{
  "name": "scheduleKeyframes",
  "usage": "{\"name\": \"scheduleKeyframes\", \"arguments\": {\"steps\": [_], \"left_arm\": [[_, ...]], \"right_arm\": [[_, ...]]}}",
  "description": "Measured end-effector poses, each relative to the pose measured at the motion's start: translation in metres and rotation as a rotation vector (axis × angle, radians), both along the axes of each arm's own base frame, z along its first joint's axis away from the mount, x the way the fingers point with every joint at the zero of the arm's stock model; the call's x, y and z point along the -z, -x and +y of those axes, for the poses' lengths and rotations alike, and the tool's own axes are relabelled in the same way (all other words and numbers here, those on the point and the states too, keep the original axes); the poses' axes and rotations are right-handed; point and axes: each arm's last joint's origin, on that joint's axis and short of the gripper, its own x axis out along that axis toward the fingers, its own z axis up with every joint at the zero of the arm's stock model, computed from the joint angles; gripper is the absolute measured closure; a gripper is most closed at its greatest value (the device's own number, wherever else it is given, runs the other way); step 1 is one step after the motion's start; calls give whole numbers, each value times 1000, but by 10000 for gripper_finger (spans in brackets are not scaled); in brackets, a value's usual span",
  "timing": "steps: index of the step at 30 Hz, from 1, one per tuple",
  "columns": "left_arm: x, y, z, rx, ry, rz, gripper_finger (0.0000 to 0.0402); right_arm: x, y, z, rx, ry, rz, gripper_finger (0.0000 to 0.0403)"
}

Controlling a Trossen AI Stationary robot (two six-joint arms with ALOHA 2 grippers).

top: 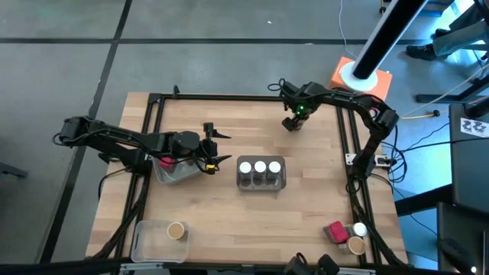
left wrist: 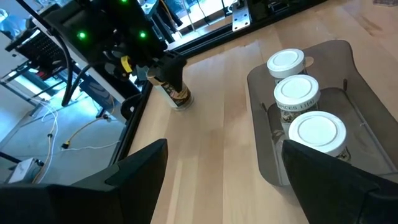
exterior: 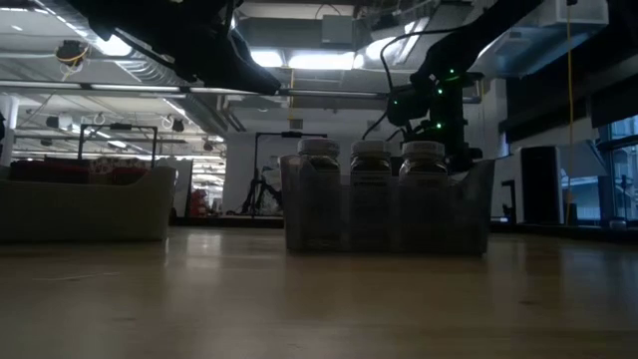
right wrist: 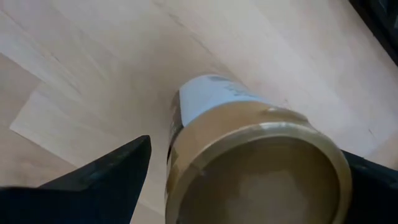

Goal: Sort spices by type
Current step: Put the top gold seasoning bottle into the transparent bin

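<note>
Right end effector (top: pixel 293 122) closed on tan-lidded jar (right wrist: pixel 249 162), standing on tabletop (top: pixel 306 221) beyond centre tray (top: pixel 261 183) of three white-lidded jars (top: pixel 260 167). Left end effector (top: pixel 216 147) spread wide, empty, just beside centre tray. Tan-lidded jar in near tray (top: pixel 176 230); remaining spices (top: pixel 345 234) grouped at corner near right arm

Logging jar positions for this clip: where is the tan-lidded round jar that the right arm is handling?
In the high view the tan-lidded round jar stands at the table's far edge, right of centre, between the right gripper's jaws, beyond the clear plastic tray with three white-lidded jars.
</note>
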Motion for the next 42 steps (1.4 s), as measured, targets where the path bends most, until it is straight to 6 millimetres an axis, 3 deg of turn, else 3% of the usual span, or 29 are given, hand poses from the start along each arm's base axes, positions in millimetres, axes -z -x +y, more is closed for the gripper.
{"name": "scheduleKeyframes", "arguments": {"steps": [5, 11, 25, 35, 42], "left_arm": [[0, 0, 0, 0, 1, 0, 99], [0, 0, 0, -2, 5, 0, 99], [4, 2, -3, -11, 47, 31, 99], [13, 8, -21, -22, 136, 106, 99], [7, 28, -34, -76, 194, 124, 99]], "right_arm": [[0, 0, 0, -1, -2, 3, 44], [-1, 0, 0, -19, 3, 5, 120], [-5, -3, 6, -57, 44, 17, 120], [-53, -36, 43, -163, 147, -113, 120], [-88, -70, 83, -287, 208, -264, 120]]}}
